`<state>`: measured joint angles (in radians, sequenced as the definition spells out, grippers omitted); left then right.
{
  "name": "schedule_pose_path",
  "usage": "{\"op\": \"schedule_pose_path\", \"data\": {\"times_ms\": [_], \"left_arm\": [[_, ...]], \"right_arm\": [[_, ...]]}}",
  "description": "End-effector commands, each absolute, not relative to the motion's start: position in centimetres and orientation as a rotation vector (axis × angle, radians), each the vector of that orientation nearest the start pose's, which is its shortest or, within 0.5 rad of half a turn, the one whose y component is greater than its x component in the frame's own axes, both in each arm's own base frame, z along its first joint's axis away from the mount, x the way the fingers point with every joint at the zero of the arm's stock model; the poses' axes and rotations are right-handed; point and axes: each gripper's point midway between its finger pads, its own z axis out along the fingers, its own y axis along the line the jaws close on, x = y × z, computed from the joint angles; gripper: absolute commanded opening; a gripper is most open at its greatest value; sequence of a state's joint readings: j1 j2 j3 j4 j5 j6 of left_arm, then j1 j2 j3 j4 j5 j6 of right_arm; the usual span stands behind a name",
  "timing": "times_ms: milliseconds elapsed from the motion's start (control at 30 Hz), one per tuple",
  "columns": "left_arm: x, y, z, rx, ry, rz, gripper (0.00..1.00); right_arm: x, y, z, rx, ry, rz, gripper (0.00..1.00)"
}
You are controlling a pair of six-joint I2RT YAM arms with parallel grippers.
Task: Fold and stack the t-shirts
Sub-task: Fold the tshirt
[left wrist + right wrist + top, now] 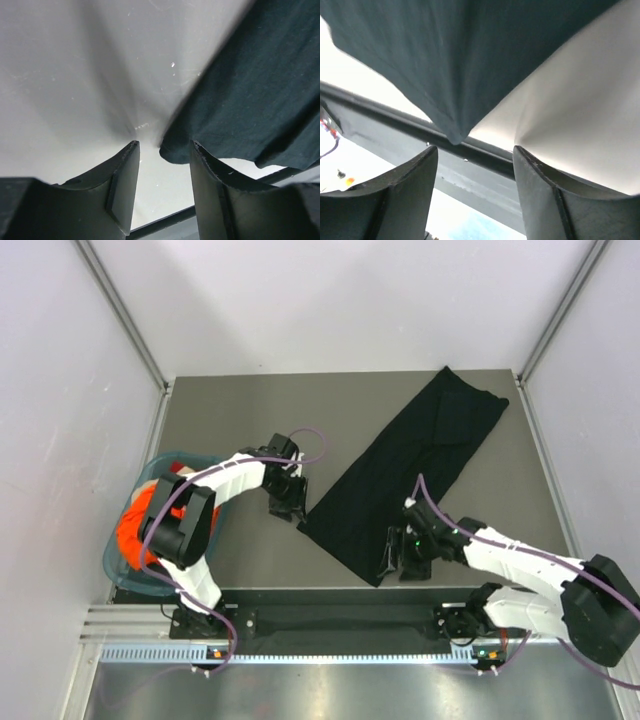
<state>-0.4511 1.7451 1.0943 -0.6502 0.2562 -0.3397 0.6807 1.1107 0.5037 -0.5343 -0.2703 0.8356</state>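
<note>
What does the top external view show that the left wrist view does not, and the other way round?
Only the top view: the orange shirt in the teal basket, the right gripper, and the whole black shirt as a long diagonal strip. Only the left wrist view: the shirt's corner close up, just beyond the open left gripper. Both: the black shirt, the left gripper, the table.

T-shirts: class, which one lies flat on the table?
The black t-shirt, stretched diagonally across the table; the orange t-shirt sits bunched in the teal basket at the left.
</note>
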Motion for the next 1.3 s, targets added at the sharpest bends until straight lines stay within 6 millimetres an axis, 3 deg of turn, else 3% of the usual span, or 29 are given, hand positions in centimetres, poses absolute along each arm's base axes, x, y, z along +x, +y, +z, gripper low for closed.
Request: {"op": "schedule_pose_path", "data": {"times_ms": [0, 67, 233, 367, 500, 800, 1133, 1233, 1267], "left_arm": [[27.7, -20.1, 3.3, 0.259, 2.906, -0.547, 0.48], [27.6, -20.0, 3.0, 0.269, 2.918, -0.543, 0.46], [27.1, -19.8, 2.2, 0.278, 2.945, -0.538, 0.4], [27.0, -19.8, 1.7, 0.232, 2.955, -0.549, 0.35], [26.9, -19.5, 1.3, 0.204, 2.967, -0.525, 0.33], [26.8, -19.3, 0.7, 0.197, 2.993, -0.503, 0.31], [26.5, -19.8, 0.6, 0.183, 3.005, -0.547, 0.23], [26.7, -19.8, 0.8, 0.177, 2.999, -0.547, 0.16], [26.6, -19.8, 0.8, 0.175, 3.0, -0.545, 0.15]], "right_arm": [[10.9, 22.8, 4.5, 0.21, 2.835, 0.983, 0.61], [11.4, 23.8, 4.7, 0.261, 2.789, 1.021, 0.61], [11.3, 24.2, 3.1, 0.371, 2.77, 1.017, 0.58], [11.8, 24.7, 3.0, 0.452, 2.738, 1.011, 0.55], [11.6, 23.9, 2.6, 0.489, 2.744, 0.901, 0.55], [11.4, 22.4, 2.0, 0.611, 2.699, 0.871, 0.55], [11.0, 23.1, 1.3, 0.598, 2.729, 0.891, 0.54], [10.4, 23.5, 0.9, 0.567, 2.76, 0.89, 0.49], [10.1, 23.7, 0.8, 0.551, 2.775, 0.893, 0.37]]}}
